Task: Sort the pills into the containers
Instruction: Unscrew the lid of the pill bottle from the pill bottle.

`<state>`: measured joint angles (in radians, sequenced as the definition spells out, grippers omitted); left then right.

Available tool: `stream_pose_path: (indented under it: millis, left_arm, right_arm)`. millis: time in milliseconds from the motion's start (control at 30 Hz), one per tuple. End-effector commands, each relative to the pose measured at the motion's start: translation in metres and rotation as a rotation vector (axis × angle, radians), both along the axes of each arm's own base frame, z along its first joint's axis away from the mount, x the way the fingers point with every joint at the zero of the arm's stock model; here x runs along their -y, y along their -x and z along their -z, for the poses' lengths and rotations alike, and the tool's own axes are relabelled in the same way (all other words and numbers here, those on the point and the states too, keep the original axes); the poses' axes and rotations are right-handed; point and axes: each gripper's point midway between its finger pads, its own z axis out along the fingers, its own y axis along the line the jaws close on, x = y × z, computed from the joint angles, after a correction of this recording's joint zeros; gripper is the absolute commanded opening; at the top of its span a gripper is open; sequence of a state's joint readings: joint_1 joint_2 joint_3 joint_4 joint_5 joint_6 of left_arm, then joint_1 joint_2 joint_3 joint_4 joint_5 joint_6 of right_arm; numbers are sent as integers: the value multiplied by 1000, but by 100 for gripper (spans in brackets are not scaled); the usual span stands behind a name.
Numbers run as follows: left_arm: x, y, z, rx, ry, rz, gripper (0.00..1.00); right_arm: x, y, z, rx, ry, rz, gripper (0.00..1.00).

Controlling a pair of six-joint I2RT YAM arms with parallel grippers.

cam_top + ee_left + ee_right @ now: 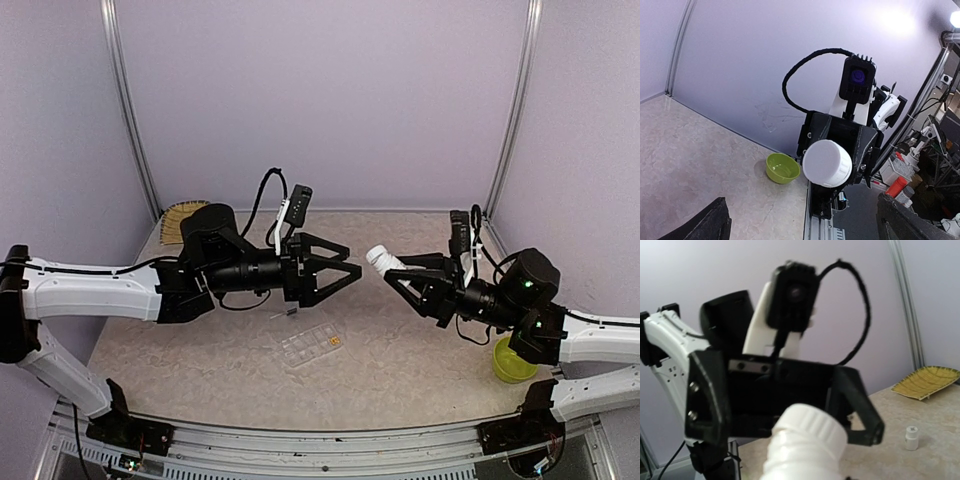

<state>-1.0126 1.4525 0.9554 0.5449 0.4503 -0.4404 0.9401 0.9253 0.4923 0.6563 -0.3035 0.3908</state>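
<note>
The left gripper (pixel 353 261) hangs with jaws wide apart, facing the right gripper (pixel 400 273); that one is clamped on a white bottle (pixel 380 258), cap toward the left; the clear organizer box (pixel 306 349) lies on the table (pixel 200 350) below them, orange pills (pixel 335 343) in an end cell.

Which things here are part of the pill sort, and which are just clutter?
In the job:
- organizer
- orange pill at its end
- bottle, held by the right gripper
- left gripper, open, facing the bottle

Lying about:
- bowl
- tray
- small bottle, standing untouched
</note>
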Motion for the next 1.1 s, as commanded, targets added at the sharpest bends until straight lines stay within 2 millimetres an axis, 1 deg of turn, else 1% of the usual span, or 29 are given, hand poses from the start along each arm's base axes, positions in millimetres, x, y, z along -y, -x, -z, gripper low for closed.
stream_pose_path:
  millis: [0, 167, 500, 767, 1067]
  left_arm:
    - [9, 7, -23, -16, 61, 114, 99]
    - [14, 10, -26, -53, 85, 186, 99]
    - [17, 16, -29, -50, 93, 240, 98]
    - [18, 17, -30, -54, 95, 258, 89]
    - [21, 17, -26, -68, 89, 275, 84]
  right_arm:
    - [1, 8, -8, 40, -19, -35, 8]
    - [-2, 9, -6, 38, -13, -50, 8]
    - [-7, 9, -3, 29, -3, -69, 8]
    - [-8, 8, -4, 29, 0, -72, 8]
    - [-8, 10, -6, 35, 0, -77, 8]
